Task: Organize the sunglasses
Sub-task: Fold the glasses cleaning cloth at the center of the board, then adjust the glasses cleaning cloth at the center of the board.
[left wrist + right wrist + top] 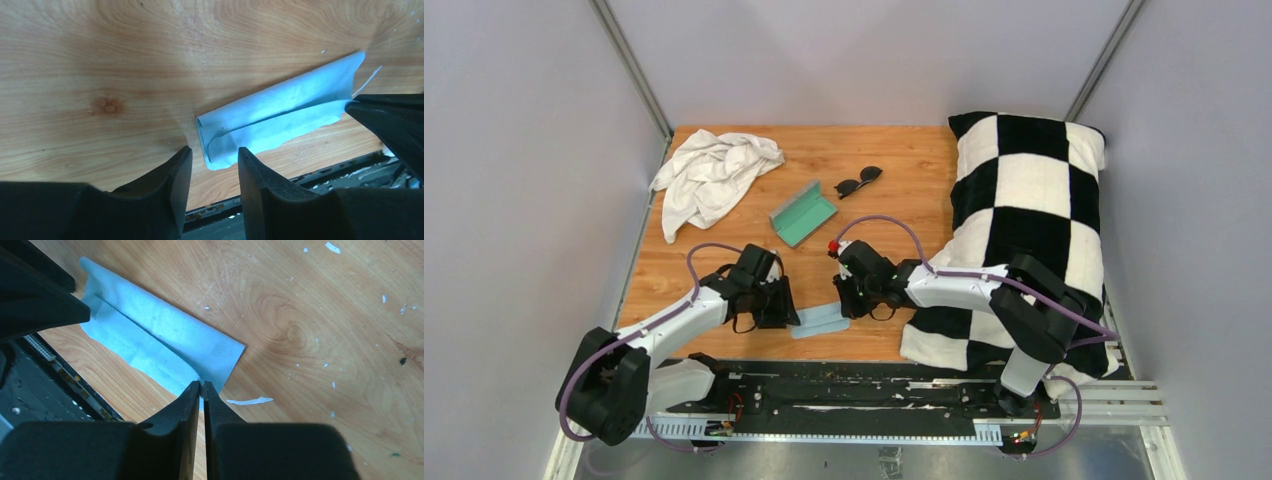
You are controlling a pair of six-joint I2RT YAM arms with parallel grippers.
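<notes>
The sunglasses lie folded open on the wooden surface, toward the far edge and a little right of its middle, lenses facing up, with nothing touching them. Just to their left sits an open grey case with teal lining, close by but apart from them. A crumpled white towel fills the far left corner, and a black-and-white checked pillow covers the right side.

Both arms are down near the near edge, well apart from the sunglasses, with a light blue cloth lying folded lengthwise between them. The left pincer is open; in its own camera its two fingers spread either side of the cloth's rounded end, which lies flat on the wood between the tips. Whether they touch it I cannot tell.

The right pincer is closed, its tips pressed together on the edge of the cloth at the opposite end.
</notes>
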